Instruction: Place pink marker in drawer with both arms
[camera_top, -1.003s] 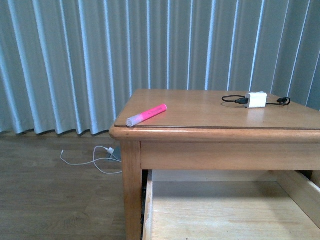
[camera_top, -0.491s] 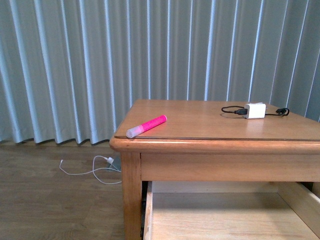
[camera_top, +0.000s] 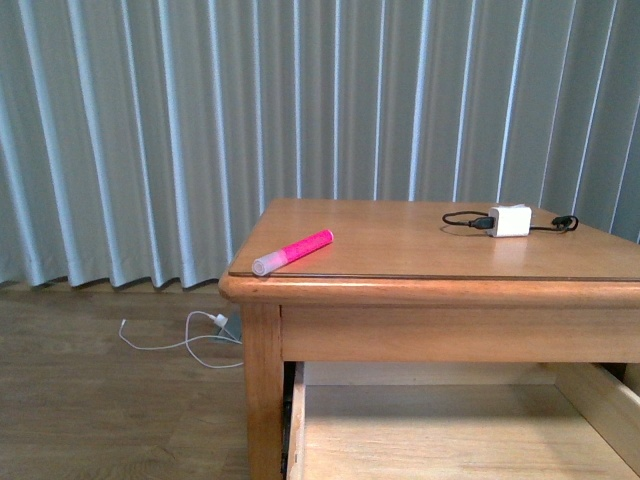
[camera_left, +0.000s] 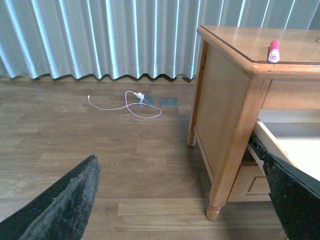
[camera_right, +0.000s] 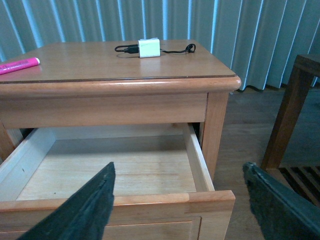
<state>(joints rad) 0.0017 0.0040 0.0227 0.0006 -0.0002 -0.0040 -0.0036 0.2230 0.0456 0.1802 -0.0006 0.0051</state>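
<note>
We had the drawer open ahead of our right gripper, jaws apart; our left gripper, likewise spread, next needed to reach the pink marker ahead.

Pink marker: bright pink, greyish cap. Counter: honey wood. Drawer interior: pale wood. Charger: white. Curtain: grey-blue, vertical pleats.

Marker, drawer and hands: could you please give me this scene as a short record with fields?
marker: lying on the table, near its front left corner, cap toward the front edge
drawer: pulled open, marker not in it
charger: on the table, far right part
left hand: open, holding nothing, facing the table's left side
right hand: open, holding nothing, facing the open drawer
</note>
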